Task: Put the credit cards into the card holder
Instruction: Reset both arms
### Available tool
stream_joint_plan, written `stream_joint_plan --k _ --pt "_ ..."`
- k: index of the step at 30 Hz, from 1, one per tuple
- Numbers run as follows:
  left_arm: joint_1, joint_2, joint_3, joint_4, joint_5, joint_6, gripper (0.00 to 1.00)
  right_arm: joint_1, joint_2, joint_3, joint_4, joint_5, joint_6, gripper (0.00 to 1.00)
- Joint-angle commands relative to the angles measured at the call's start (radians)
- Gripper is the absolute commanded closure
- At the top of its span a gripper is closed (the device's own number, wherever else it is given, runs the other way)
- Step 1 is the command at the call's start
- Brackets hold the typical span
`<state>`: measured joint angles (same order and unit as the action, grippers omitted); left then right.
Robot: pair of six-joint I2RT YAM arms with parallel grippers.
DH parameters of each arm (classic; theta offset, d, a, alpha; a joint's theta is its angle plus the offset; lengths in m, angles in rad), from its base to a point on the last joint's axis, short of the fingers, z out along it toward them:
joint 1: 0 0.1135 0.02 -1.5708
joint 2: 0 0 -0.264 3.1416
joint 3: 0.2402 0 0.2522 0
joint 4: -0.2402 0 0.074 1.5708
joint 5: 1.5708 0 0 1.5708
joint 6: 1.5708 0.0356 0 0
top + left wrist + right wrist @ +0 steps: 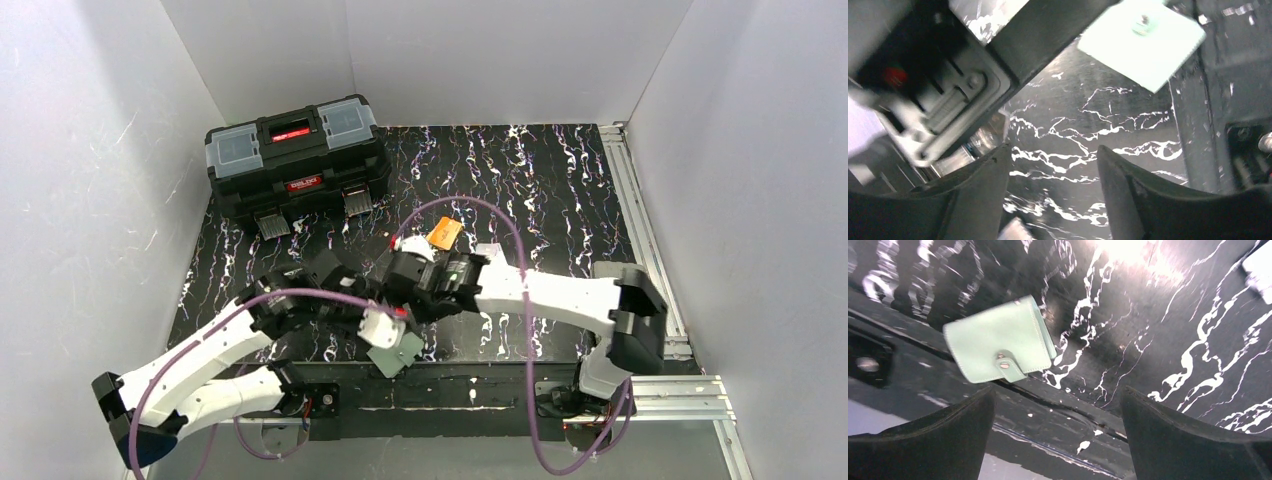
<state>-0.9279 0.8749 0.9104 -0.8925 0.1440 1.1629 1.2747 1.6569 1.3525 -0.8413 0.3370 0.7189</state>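
Observation:
The card holder [395,350] is a mint-green wallet, closed with its snap tab unfastened. It lies at the table's front edge, half over the black front strip. It appears ahead of the open fingers in the left wrist view [1143,42] and in the right wrist view [998,345]. My left gripper [1053,150] is open over bare marbled mat. My right gripper [1058,392] is wide open and holds nothing. In the top view both grippers [392,318] [408,295] crowd together just behind the wallet. The orange credit card [444,233] lies flat behind the right wrist. A pale flat piece [487,249] beside it may be the white card.
A big black toolbox [295,165] stands at the back left. Purple cables [500,225] arc over both arms. A metal rail [640,220] runs along the right side. The black front strip [470,385] borders the marbled mat.

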Motion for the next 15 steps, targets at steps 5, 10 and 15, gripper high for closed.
stream_joint_plan --k 5,10,15 --pt "0.368 0.136 0.247 0.074 0.128 -0.464 0.08 -0.191 -0.177 0.084 -0.102 0.040 -0.079 0.02" --pt "0.563 0.247 0.350 0.109 0.272 -0.614 0.02 -0.374 -0.306 -0.007 0.010 -0.016 -0.125 0.01" --pt "0.625 0.262 0.284 0.231 0.311 -0.730 0.02 -0.533 -0.378 -0.104 0.095 0.058 -0.169 0.02"
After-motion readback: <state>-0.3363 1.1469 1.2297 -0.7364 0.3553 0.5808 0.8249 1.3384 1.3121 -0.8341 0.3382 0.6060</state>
